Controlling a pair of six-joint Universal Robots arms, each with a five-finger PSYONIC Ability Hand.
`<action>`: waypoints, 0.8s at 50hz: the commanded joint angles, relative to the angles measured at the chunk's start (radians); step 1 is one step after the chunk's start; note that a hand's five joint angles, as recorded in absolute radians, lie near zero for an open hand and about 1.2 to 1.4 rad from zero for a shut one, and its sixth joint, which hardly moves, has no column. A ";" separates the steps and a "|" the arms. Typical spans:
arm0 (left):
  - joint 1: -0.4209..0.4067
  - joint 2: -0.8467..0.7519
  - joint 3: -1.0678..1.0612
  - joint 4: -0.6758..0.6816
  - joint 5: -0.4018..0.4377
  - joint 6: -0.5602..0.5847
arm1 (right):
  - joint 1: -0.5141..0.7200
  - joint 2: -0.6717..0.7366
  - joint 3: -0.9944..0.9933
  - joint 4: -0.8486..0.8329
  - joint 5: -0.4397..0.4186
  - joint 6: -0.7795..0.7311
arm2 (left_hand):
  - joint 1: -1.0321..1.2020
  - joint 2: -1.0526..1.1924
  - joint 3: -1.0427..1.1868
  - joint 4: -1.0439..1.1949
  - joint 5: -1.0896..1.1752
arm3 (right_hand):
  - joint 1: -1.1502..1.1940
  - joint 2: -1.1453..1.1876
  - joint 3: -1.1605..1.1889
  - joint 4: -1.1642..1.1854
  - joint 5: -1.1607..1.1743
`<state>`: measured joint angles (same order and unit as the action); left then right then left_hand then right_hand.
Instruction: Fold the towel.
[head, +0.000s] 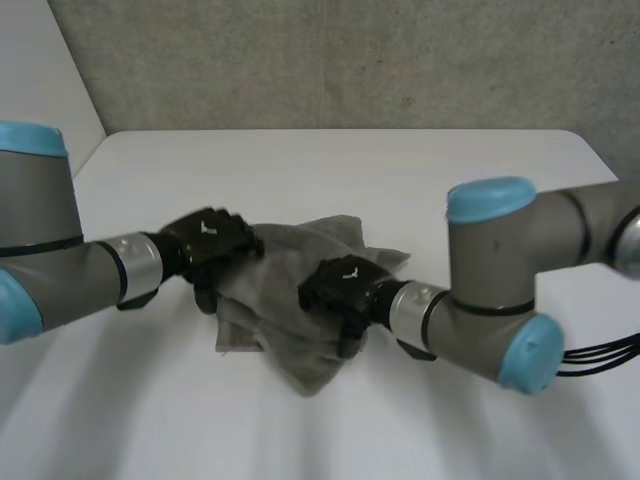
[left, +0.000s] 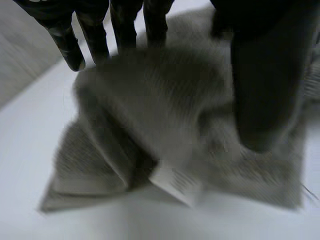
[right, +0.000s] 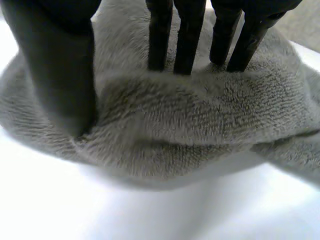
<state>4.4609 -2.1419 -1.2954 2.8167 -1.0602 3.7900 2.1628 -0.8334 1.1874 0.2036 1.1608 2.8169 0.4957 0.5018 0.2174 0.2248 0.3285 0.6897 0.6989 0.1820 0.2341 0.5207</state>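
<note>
Your towel (head: 275, 320) lies bunched in the middle of the table (head: 330, 170); the left hand (head: 212, 240) pinches a ridge at its 10 o'clock edge, thumb against fingers; the right hand (head: 343, 285) clamps a fold near 3 o'clock likewise. It looks soft, light and limp; expect sagging, and take hold at corners rather than the middle.

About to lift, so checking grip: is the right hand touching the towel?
Touching. In the right wrist view the right hand has its thumb and fingers sunk into the towel, pinching a raised fold.
</note>
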 joint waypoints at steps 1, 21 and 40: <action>-0.008 -0.015 -0.004 -0.060 -0.008 0.042 | -0.006 -0.051 0.012 -0.134 0.092 0.013 | 0.898 0.892 -0.043 -0.050 0.891 | 0.707 0.697 -0.007 -0.060 0.701; -0.037 0.384 -0.062 0.390 -0.027 -1.016 | 0.034 -0.241 -0.062 -0.521 -0.041 0.144 | 0.901 0.895 -0.043 -0.050 0.893 | 0.707 0.697 -0.007 -0.060 0.701; 0.182 0.131 -0.081 0.343 -0.178 -0.624 | 0.028 -0.073 -0.206 -0.339 0.086 0.161 | -0.121 -0.127 -0.043 -0.050 -0.128 | -0.515 -0.524 -0.007 -0.060 -0.521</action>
<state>4.6290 -1.9787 -1.3808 3.2069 -1.1771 3.0317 2.2165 -0.7816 0.8954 -0.1474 1.1610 2.9567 0.6757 0.6786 0.2174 0.2248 0.5094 0.2692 0.2615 0.1820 0.2342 0.0571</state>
